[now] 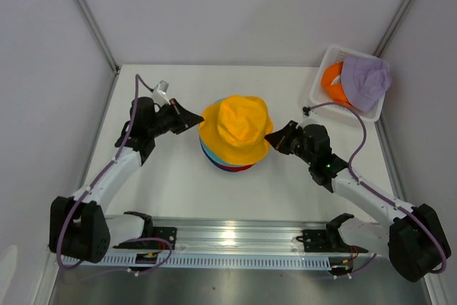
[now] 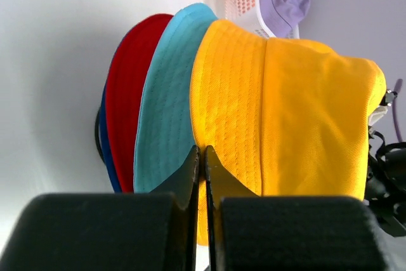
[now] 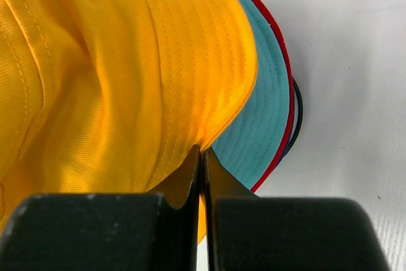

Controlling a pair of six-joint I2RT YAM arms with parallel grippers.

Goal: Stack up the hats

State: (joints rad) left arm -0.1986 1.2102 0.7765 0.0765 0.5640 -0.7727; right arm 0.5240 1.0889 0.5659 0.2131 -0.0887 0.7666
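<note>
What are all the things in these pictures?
yellow hat: one, yellow, top of stack
teal hat: one, teal, under yellow
red hat: one, red, under teal
navy hat: one, dark blue, under red
wire frame: one, black, at the stack's base
basket: one, white, far right corner
lavender hat: one, lavender, in basket
orange hat: one, orange, in basket
table: one, white
left end effector: one, black, shut on yellow brim
right end effector: one, black, shut on yellow brim

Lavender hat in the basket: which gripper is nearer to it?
Right. The right gripper is shut on the yellow hat at the brim facing the lavender hat. The left gripper is shut on the opposite brim, farther away.
</note>
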